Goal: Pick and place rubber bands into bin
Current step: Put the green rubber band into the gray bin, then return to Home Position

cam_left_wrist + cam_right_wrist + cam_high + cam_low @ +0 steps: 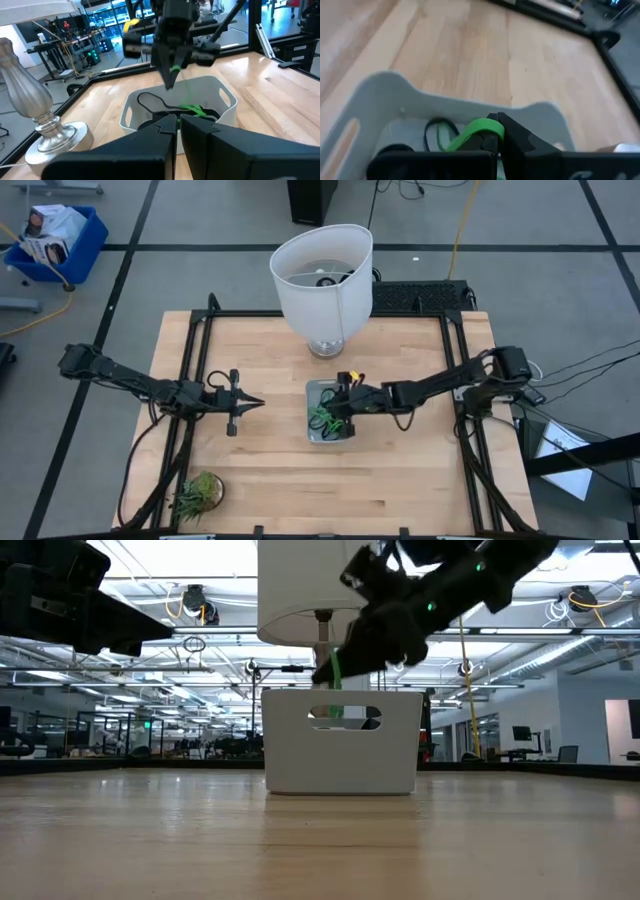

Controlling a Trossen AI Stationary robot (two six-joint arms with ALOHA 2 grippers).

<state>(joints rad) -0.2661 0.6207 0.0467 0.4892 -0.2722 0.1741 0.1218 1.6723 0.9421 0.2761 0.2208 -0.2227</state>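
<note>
Green band (481,129) in right hand (496,131), one bin (318,390)

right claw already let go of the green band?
No: the right claw is shut on a green rubber band, held just above the bin.

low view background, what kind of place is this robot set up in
Likely a large open lab or workshop: exposed ceiling ducts, desks with monitors behind the wooden table, and cables across a taped grey floor.

Both end effectors (258,403) (335,406) closed.
</note>
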